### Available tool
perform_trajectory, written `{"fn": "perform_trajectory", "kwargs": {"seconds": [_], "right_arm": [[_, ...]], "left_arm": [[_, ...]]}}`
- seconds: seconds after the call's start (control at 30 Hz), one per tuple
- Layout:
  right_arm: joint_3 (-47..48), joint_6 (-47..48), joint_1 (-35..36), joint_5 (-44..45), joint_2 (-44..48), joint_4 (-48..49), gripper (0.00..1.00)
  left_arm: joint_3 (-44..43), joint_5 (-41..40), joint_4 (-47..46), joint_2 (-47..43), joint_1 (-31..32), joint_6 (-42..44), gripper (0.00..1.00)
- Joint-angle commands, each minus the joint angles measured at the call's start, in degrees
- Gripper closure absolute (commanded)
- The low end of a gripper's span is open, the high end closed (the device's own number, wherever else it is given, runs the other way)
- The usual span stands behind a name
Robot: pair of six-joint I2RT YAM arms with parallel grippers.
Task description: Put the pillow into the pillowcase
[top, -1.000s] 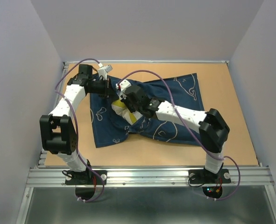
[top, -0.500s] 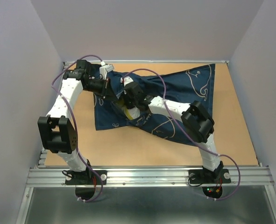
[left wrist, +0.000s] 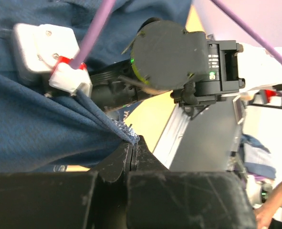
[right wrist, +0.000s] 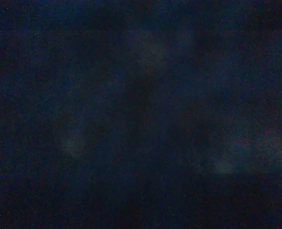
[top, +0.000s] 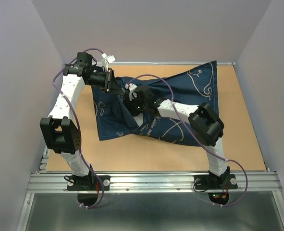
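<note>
From above, the left gripper [top: 114,86] is lifting the pillowcase [top: 190,91] by its mouth edge at the far left of the table [top: 242,139]. The right arm [top: 180,109] is reaching into the cloth, and the pillow is showing nowhere, presumably inside. In the left wrist view, the jaws are pinching shut on only the frayed edge, so a hard push is likely risking a slip. The right wrist view is showing only dark cloth, so the right gripper's fingers cannot be judged.
</note>
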State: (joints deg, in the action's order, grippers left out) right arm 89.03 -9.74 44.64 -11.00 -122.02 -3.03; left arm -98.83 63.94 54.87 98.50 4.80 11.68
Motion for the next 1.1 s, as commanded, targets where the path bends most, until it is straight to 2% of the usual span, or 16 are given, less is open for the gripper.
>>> {"fn": "perform_trajectory", "kwargs": {"seconds": [0.0, 0.03, 0.07, 0.2, 0.33, 0.4, 0.47, 0.53, 0.6, 0.67, 0.73, 0.83, 0.87, 0.97, 1.07], "right_arm": [[-6.4, 4.2, -1.3, -9.0, 5.7, -7.6, 0.27], [-6.6, 3.8, -1.3, -9.1, 7.1, -7.8, 0.08], [-6.6, 3.7, -1.3, -8.7, 8.3, -8.0, 0.07], [-4.1, 2.4, -1.3, -1.2, 12.7, -10.1, 0.07], [-1.0, 2.5, -1.3, 0.8, 14.4, -13.9, 0.05], [-1.3, 2.0, -1.3, 0.4, 15.1, -14.8, 0.01], [-2.7, 0.3, -1.3, 1.6, 16.8, -14.9, 0.01], [-4.4, -2.2, -1.4, 7.4, 17.9, -14.9, 0.01], [-4.8, -2.4, -1.4, 15.3, 18.4, -14.8, 0.05], [-3.7, -1.9, -1.6, 20.2, 17.6, -15.0, 0.14], [-1.9, -1.6, -1.7, 22.9, 15.6, -16.0, 0.18], [4.6, -0.5, -1.6, 17.6, 11.2, -20.9, 0.07], [6.3, 0.0, -1.7, 17.5, 10.1, -23.8, 0.00], [8.3, -1.2, -2.4, 19.5, 8.6, -24.5, 0.00], [10.9, -3.9, -3.7, 21.0, 6.7, -24.6, 0.00]], "left_arm": [[-3.2, 7.6, -0.6, -0.9, 0.0, -3.6, 1.00], [-3.5, 7.8, -1.3, -0.4, 0.0, -3.5, 1.00], [-3.7, 7.9, -1.6, -0.2, 0.0, -3.6, 1.00], [-3.9, 7.9, -1.3, 0.0, 0.0, -2.2, 1.00], [-2.3, 7.5, -0.2, -0.8, -0.2, -0.7, 1.00], [-1.5, 7.4, -0.9, -0.9, -0.9, -1.2, 1.00], [-1.5, 7.4, -2.4, -0.9, -2.9, -1.9, 1.00], [-1.0, 7.5, -3.9, -0.8, -4.3, -3.1, 1.00], [-1.2, 7.6, -4.3, -0.5, -6.1, -3.2, 1.00], [-0.9, 7.8, -4.5, -0.4, -6.1, -2.5, 1.00], [-0.5, 8.6, -4.9, -0.7, -6.1, -2.4, 1.00], [0.1, 9.1, -3.5, -1.1, -6.0, 0.8, 1.00], [0.9, 9.1, -2.7, -1.6, -5.9, 2.2, 1.00], [3.5, 9.4, -1.3, -2.2, -5.7, 3.8, 1.00], [5.2, 9.3, 3.7, -2.7, -5.2, 10.0, 1.00]]}}
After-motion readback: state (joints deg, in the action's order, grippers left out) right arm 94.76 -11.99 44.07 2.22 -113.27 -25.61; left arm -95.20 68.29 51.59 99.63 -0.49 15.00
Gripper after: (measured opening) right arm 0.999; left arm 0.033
